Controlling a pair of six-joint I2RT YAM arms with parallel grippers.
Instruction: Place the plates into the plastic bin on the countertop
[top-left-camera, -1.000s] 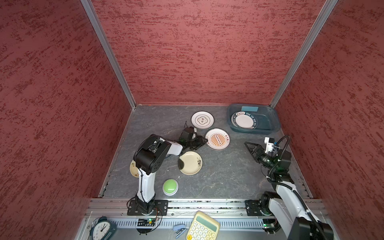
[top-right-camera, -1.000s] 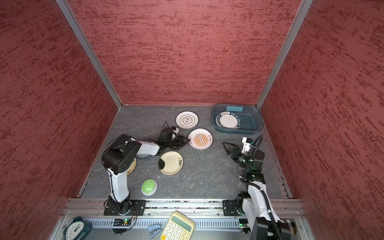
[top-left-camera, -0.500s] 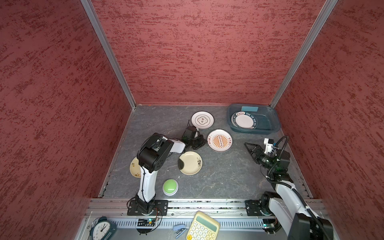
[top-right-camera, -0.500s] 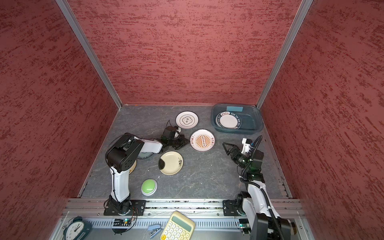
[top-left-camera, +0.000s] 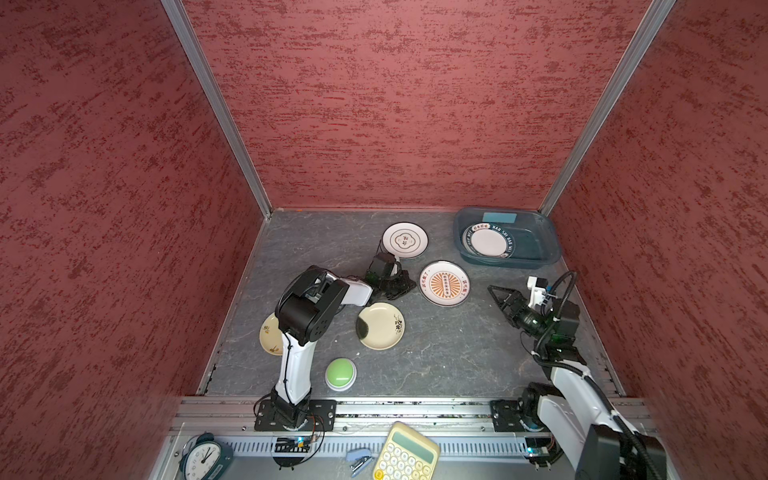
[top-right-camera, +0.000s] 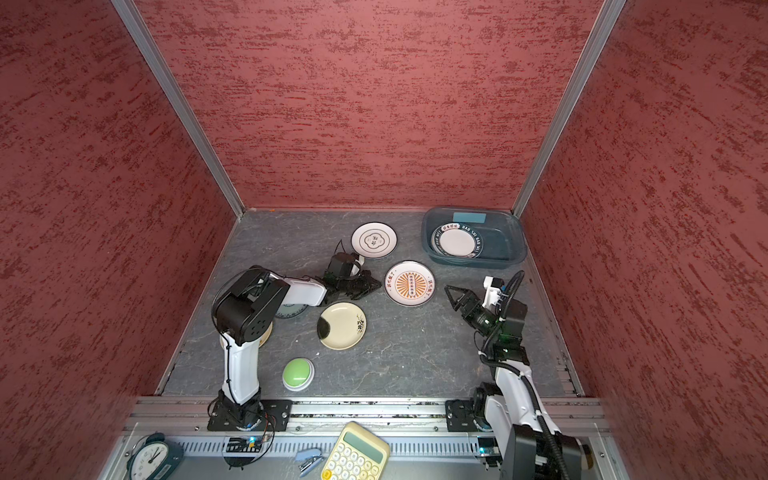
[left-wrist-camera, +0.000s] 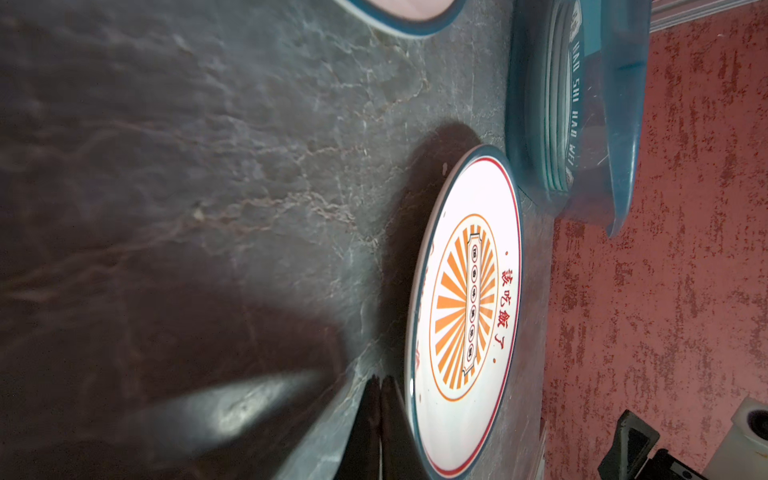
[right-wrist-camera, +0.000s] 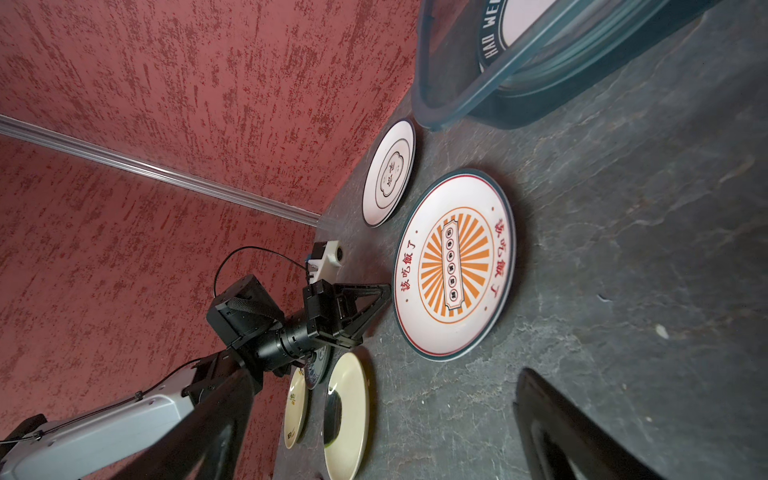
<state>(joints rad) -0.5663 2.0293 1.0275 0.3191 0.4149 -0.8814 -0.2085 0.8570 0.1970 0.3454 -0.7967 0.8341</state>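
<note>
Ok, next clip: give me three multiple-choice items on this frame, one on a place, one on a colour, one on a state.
1. Where is the sunburst plate relative to the plastic bin? A inside it; B outside it, on the countertop between the left gripper and the right gripper; C underneath it.
2. What colour is the dome button? A red; B green; C blue.
3. How is the right gripper? A open, empty; B shut on a plate; C shut, empty.
Key: B, it lies flat on the stone between the two arms' tips; B, green in both top views; A, its fingers stand wide apart, gripping nothing.
</note>
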